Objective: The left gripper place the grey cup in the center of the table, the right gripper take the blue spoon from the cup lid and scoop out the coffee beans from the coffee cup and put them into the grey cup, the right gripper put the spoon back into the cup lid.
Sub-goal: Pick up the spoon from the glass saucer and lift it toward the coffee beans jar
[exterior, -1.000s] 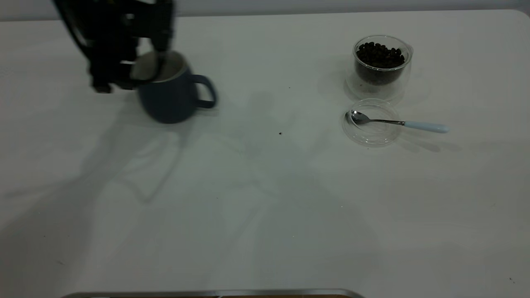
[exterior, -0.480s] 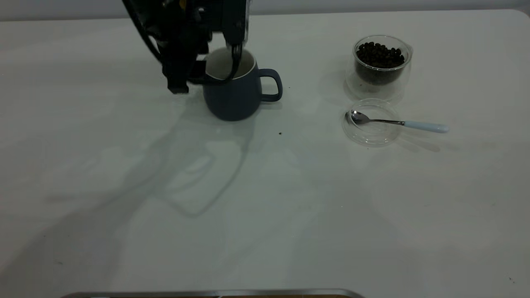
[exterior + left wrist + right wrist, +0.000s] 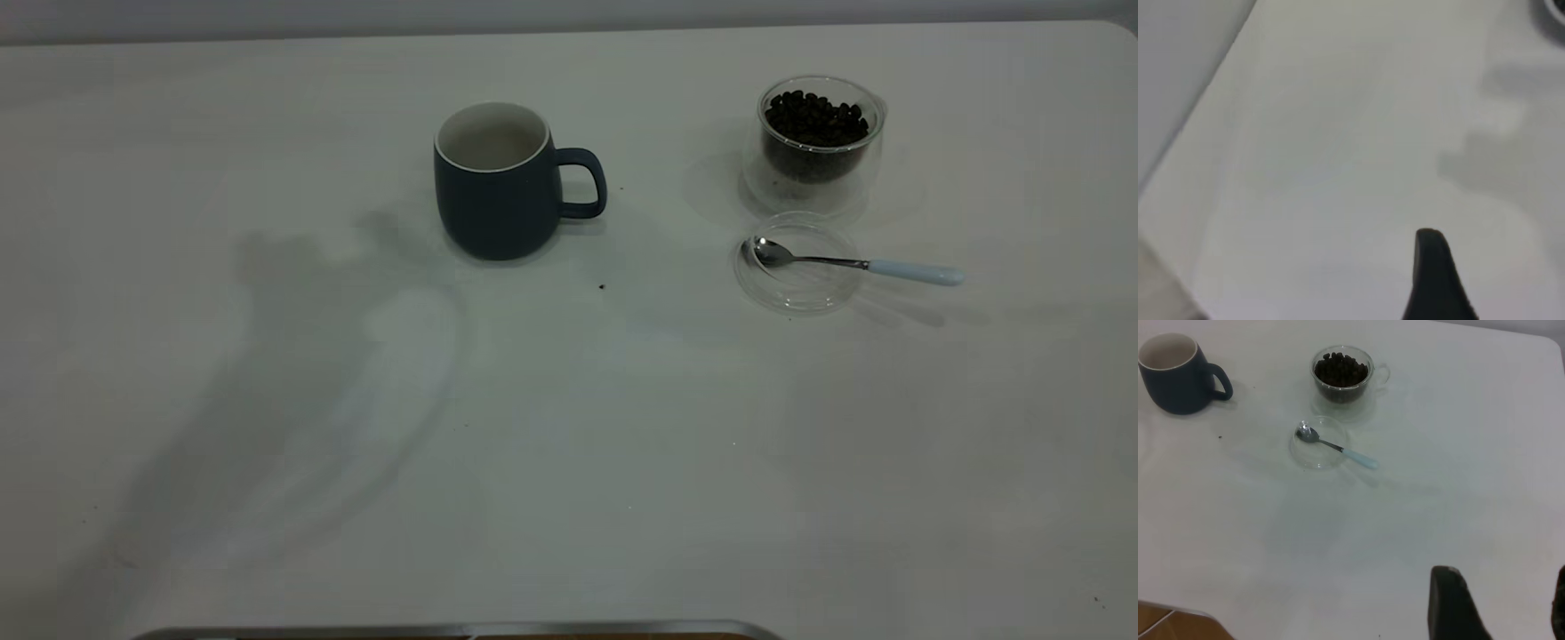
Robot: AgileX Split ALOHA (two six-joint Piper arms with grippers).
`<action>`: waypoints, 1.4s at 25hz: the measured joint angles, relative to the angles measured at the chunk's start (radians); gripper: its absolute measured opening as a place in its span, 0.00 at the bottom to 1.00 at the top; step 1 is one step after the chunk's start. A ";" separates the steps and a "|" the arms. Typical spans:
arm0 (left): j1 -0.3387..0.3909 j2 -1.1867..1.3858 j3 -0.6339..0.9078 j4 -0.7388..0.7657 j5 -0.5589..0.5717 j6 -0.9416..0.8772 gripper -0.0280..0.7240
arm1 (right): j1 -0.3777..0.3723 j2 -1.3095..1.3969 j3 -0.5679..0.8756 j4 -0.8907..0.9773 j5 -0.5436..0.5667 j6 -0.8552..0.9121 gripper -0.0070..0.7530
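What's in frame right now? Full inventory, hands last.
mug: 1, dark blue-grey, white inside, upright near the table's middle, handle toward the glass cup
glass cup: 1, clear, far right of the table
beans: 1 heap, dark brown, in the glass cup
lid: 1, clear, just in front of the glass cup
spoon: 1, metal bowl in the lid, pale blue handle sticking out over the rim
table: 1, white
left hand: one black finger shows, over bare table
right hand: black, open, high above the table's near right
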 joint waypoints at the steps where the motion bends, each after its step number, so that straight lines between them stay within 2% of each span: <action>1: 0.000 -0.042 0.000 -0.001 0.048 -0.043 0.76 | 0.000 0.000 0.000 0.000 0.000 0.000 0.53; 7: 0.000 -0.317 0.000 -0.017 0.373 -0.197 0.76 | 0.000 0.000 0.000 0.000 0.000 0.000 0.53; 12: 0.000 -0.502 0.012 -0.064 0.375 -0.218 0.76 | 0.000 0.000 0.000 0.001 0.000 0.000 0.53; 17: 0.000 -0.743 0.100 -0.178 0.375 -0.226 0.76 | 0.000 0.000 0.000 0.001 0.000 0.000 0.53; 25: -0.001 -1.196 0.464 -0.369 0.375 -0.139 0.76 | 0.000 0.000 0.000 0.002 0.000 0.000 0.53; 30: -0.001 -1.400 0.692 -0.386 0.370 -0.112 0.76 | 0.000 0.000 0.000 0.002 0.000 0.000 0.53; 35: -0.001 -1.487 0.811 -0.423 0.369 -0.109 0.76 | 0.000 0.000 0.000 0.003 0.000 0.000 0.53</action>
